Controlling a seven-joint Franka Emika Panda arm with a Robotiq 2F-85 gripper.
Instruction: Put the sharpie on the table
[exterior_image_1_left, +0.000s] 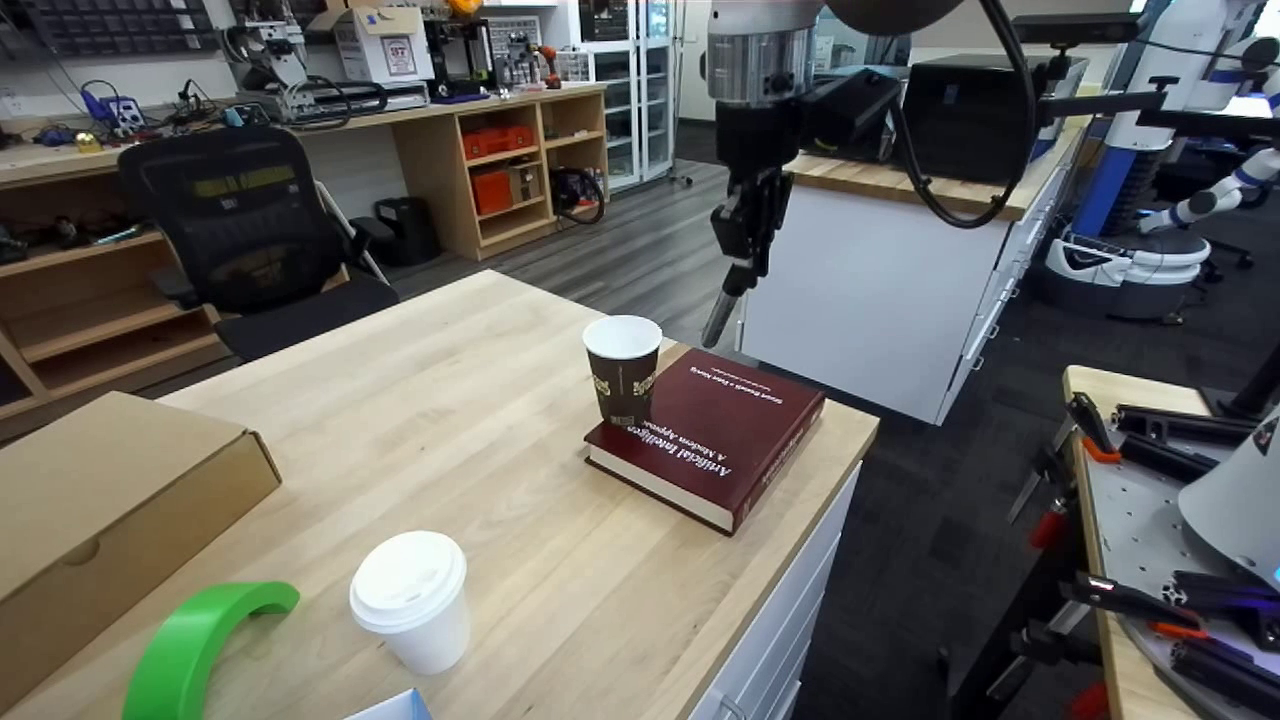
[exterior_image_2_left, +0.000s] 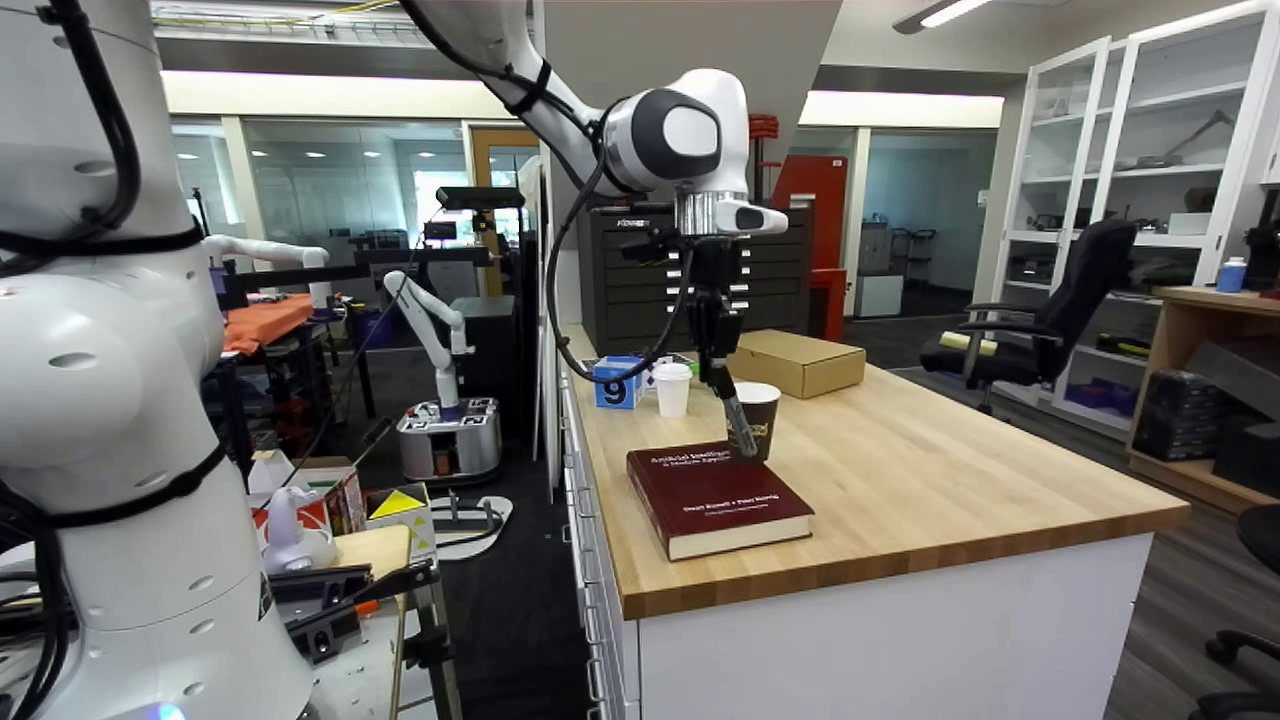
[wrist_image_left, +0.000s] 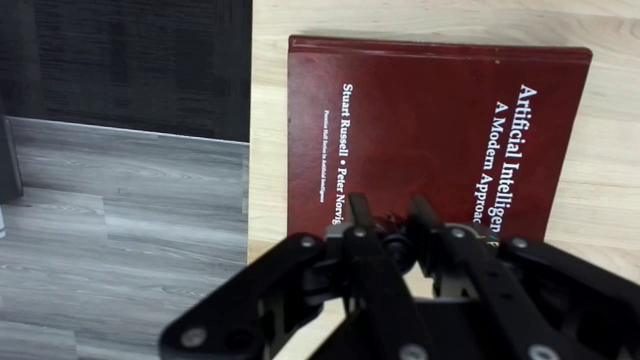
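One pale wooden worktop (exterior_image_2_left: 960, 450) carries one thick maroon book (wrist_image_left: 420, 135); two disposable cups, namely one brown cup (exterior_image_1_left: 624, 385) and one white cup (exterior_image_1_left: 434, 640) with one lid (exterior_image_1_left: 408, 572); one flat cardboard box (exterior_image_2_left: 800, 358); one green arch (exterior_image_1_left: 190, 635); and at least one small blue box (exterior_image_2_left: 617, 384), with its surroundings too small to count. One gripper (wrist_image_left: 390, 205) has two fingers (wrist_image_left: 361, 214) and one sharpie (exterior_image_2_left: 741, 425) between them. In an exterior view, two orange cases (exterior_image_1_left: 498, 141) and, at left, one black office chair (exterior_image_1_left: 245, 215) show in the background. In an exterior view, one chair (exterior_image_2_left: 1065, 290) appears nearly whole, with part of a second chair (exterior_image_2_left: 1264, 536) at the right edge; whether chairs repeat between views cannot be told.
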